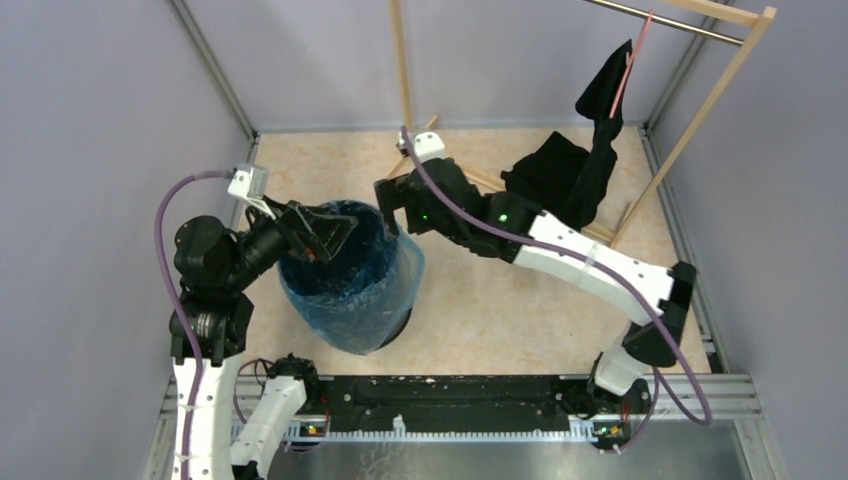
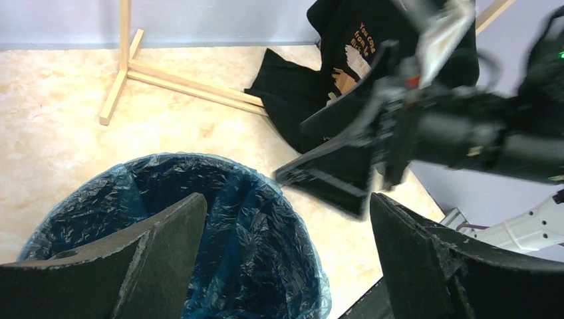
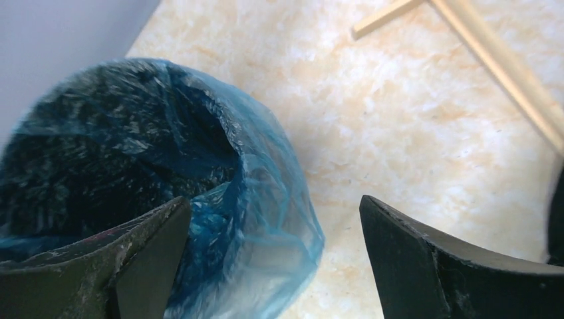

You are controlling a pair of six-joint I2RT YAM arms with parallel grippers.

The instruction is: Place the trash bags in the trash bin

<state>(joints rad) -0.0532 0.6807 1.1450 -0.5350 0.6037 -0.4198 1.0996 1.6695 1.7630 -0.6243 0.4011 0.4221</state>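
The light-blue trash bag (image 1: 362, 300) lines the black trash bin (image 1: 400, 326), its film folded over the rim and hanging down the outside. The bin shows mostly through the film. My left gripper (image 1: 336, 238) is open and empty, hovering over the bin's left rim; in the left wrist view (image 2: 286, 266) the bag's mouth (image 2: 266, 232) lies below it. My right gripper (image 1: 391, 214) is open and empty just above the bin's far right rim. In the right wrist view (image 3: 273, 266) the bag's draped edge (image 3: 273, 199) lies between its fingers, apart from them.
A wooden rack (image 1: 690, 130) stands at the back right, with a black garment (image 1: 570, 170) hanging from it and pooled on the floor. Its base rails (image 2: 186, 86) run across the beige floor behind the bin. Grey walls close in the left, back and right.
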